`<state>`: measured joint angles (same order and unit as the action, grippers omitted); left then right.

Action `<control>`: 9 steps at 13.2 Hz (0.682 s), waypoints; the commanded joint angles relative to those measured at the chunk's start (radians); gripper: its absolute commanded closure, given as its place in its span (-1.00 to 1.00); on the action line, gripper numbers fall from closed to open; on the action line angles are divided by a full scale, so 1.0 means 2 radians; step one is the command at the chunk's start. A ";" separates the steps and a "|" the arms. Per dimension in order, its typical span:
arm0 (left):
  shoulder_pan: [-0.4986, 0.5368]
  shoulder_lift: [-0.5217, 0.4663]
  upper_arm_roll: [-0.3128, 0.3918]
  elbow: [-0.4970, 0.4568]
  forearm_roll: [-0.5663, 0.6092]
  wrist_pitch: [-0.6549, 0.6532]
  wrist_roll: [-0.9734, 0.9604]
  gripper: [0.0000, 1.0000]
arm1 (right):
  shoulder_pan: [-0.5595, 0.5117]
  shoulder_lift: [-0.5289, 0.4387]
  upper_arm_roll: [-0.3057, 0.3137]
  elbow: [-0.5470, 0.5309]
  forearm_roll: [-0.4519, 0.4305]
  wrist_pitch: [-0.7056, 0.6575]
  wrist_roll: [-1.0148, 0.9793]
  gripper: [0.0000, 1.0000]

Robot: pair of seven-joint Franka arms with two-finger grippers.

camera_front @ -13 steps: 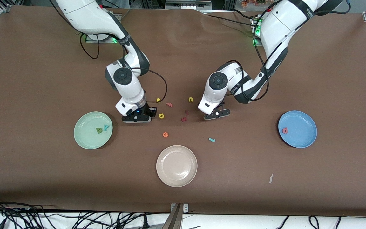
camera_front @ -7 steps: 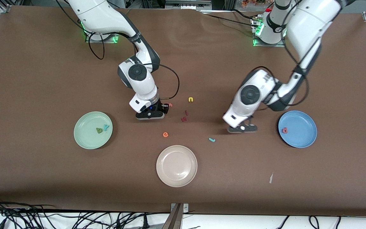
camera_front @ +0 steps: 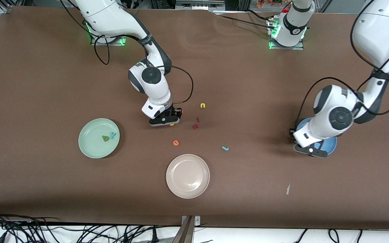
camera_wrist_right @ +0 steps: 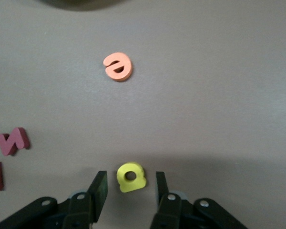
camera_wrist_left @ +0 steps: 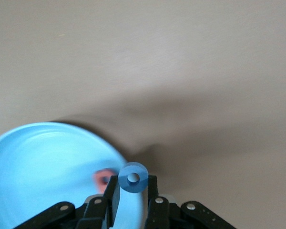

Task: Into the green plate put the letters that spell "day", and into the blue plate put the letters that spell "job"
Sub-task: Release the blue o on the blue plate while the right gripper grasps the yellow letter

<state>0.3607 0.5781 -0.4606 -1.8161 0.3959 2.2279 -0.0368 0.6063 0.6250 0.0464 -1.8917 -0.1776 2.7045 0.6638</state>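
My left gripper is shut on the blue ring o and hangs over the rim of the blue plate, where the pinkish-red b lies. In the front view the left gripper covers most of the blue plate. My right gripper is low and open, with one finger on each side of the yellow d on the table. The green plate holds the dark green a and the teal y. The teal j lies alone mid-table.
An orange e lies nearer the front camera than the right gripper. Two dark red letters and a yellow u lie beside it toward the left arm's end. A beige-white plate sits near the front edge.
The left arm has carried the o from mid-table to over the blue plate's rim. The right gripper has slid from beside the green plate to straddle the yellow d.
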 commanded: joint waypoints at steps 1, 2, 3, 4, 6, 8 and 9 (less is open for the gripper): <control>0.014 -0.003 -0.007 -0.008 0.005 0.001 0.034 1.00 | 0.007 0.017 -0.002 0.011 -0.011 0.016 -0.001 0.02; 0.030 -0.004 -0.008 -0.013 0.005 0.000 0.052 1.00 | 0.007 0.018 -0.003 0.011 -0.018 0.017 -0.001 0.02; 0.048 -0.004 -0.008 -0.015 0.005 -0.003 0.072 0.66 | 0.007 0.018 -0.002 0.011 -0.025 0.017 -0.001 0.02; 0.063 -0.004 -0.008 -0.015 0.005 -0.012 0.090 -0.04 | 0.007 0.020 -0.002 0.010 -0.028 0.018 -0.001 0.02; 0.086 -0.005 -0.011 -0.014 0.003 -0.014 0.113 -1.00 | 0.007 0.022 -0.002 0.008 -0.028 0.028 -0.001 0.02; 0.077 -0.004 -0.011 -0.008 -0.040 -0.015 0.108 -1.00 | 0.007 0.024 -0.003 0.008 -0.029 0.029 -0.001 0.13; 0.067 -0.006 -0.014 -0.007 -0.067 -0.016 0.095 -1.00 | 0.007 0.024 -0.003 0.008 -0.029 0.029 -0.002 0.18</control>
<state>0.5278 0.5802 -0.4701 -1.8331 0.3367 2.2129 0.1676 0.6166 0.6543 0.0456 -1.8909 -0.2176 2.7455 0.6627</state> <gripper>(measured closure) 0.256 0.559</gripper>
